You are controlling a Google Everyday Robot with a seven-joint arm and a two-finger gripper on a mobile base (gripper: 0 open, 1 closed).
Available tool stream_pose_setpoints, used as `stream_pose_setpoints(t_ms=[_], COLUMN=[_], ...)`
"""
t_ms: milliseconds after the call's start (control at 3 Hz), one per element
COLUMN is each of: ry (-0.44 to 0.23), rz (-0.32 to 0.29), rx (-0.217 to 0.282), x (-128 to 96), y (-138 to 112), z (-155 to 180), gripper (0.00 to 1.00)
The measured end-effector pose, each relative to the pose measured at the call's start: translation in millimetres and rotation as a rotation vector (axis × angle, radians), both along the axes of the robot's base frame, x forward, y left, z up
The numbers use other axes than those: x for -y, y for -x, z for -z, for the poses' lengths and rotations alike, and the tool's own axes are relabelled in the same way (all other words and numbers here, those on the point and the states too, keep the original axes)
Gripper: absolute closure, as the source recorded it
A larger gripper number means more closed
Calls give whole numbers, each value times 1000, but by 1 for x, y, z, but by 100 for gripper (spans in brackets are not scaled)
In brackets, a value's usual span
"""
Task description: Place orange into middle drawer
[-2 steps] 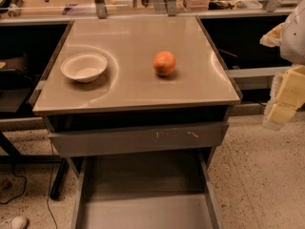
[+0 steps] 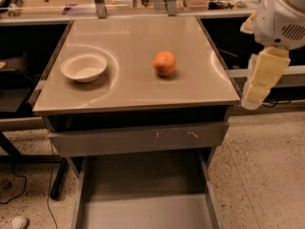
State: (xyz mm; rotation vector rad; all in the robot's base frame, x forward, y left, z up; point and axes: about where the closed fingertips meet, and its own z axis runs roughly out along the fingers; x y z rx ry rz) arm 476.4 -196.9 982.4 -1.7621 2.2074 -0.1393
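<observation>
The orange sits on the beige tabletop, right of centre. The middle drawer is pulled out below, a wide grey tray with a bare flat floor and thin side walls. Above it is a shut drawer with a scratched grey front panel. My gripper hangs off the white arm beyond the table's right edge, pointing down, to the right of the orange and well apart from it. It holds nothing that I can see.
A white bowl stands on the left of the tabletop. Metal posts and clutter line the far edge. Dark shelving flanks the table on both sides. Speckled floor lies to the right of the open drawer.
My arm and gripper have moved left, closer to the table's right edge. The orange, the bowl and the drawers have not moved.
</observation>
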Motion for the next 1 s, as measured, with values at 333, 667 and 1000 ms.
stream_pose_setpoints(t_ms=[333, 667, 1000], ry=[9, 4, -14], rz=[-46, -56, -53], rx=[11, 25, 28], x=[-31, -37, -37], y=[-36, -40, -40], z=[-5, -8, -7], gripper=[0, 0, 0])
